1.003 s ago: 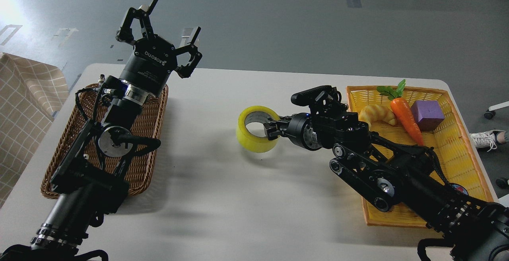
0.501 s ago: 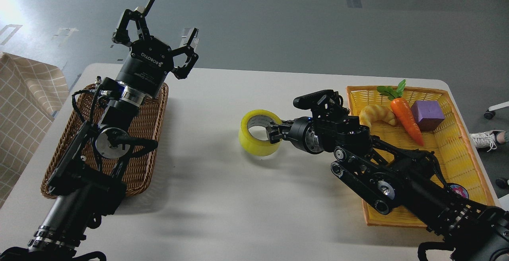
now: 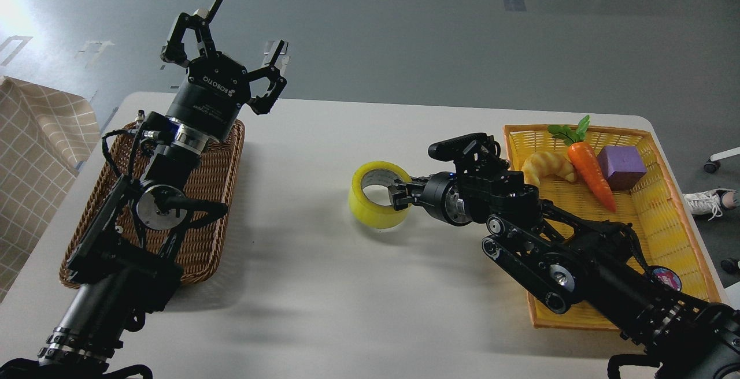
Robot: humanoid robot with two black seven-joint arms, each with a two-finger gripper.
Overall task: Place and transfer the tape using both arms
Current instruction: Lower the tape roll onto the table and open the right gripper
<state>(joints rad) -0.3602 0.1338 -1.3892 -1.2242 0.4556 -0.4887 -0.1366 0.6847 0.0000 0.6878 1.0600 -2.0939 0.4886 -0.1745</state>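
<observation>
The yellow tape roll [image 3: 370, 208] with a pale printed core is at the middle of the white table [image 3: 324, 286]. My right gripper [image 3: 400, 192] reaches in from the right and is shut on the roll's right wall, one finger inside the core. The roll looks to be at or just above the tabletop; I cannot tell if it touches. My left gripper [image 3: 240, 44] is open and empty, raised high above the far end of the brown wicker basket [image 3: 214, 194], well left of the tape.
A yellow basket [image 3: 665, 217] at the right holds a croissant toy [image 3: 546, 166], a carrot [image 3: 589, 174] and a purple cube [image 3: 620, 166]. My right arm lies over its near part. A checked cloth [image 3: 34, 153] is off the table's left edge.
My right gripper has moved the tape a little to the right and down. My left gripper has shifted slightly left, still open.
</observation>
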